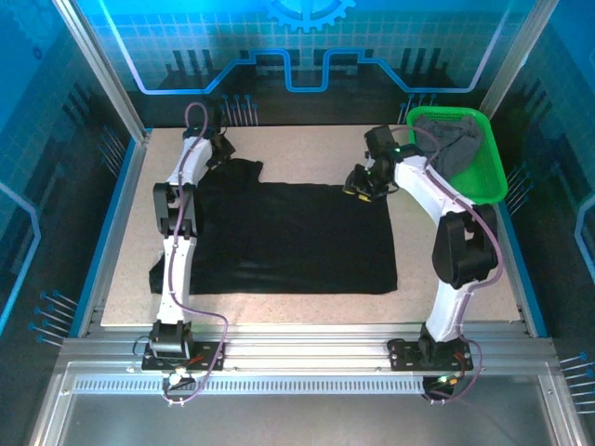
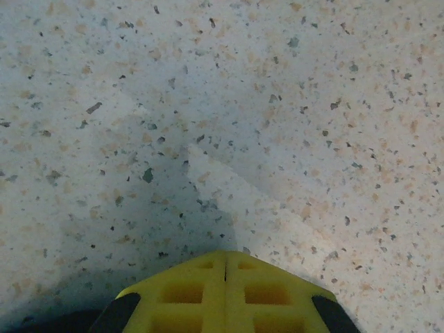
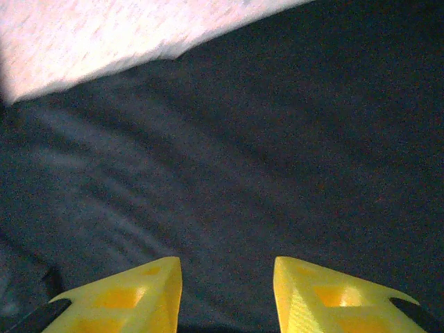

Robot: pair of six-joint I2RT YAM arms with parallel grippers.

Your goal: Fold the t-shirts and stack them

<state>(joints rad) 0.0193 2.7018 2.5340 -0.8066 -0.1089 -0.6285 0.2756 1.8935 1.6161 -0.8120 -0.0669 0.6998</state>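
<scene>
- the black t-shirt (image 1: 297,237) lies spread flat across the middle of the counter (image 1: 307,149), with one sleeve reaching toward 11 o'clock in the top view.
- the dark grey t-shirt (image 1: 454,149) sits bunched inside the green basket (image 1: 493,163) at 2 o'clock.
- the left hand (image 2: 225,257) is at the 11 o'clock sleeve. its fingers are pressed together, with bare speckled counter ahead of them. i cannot tell whether any cloth is caught between them.
- the right hand (image 3: 227,267) is over the black t-shirt's far edge toward 1 o'clock. its fingers are spread, with dark cloth below and nothing between them.
</scene>
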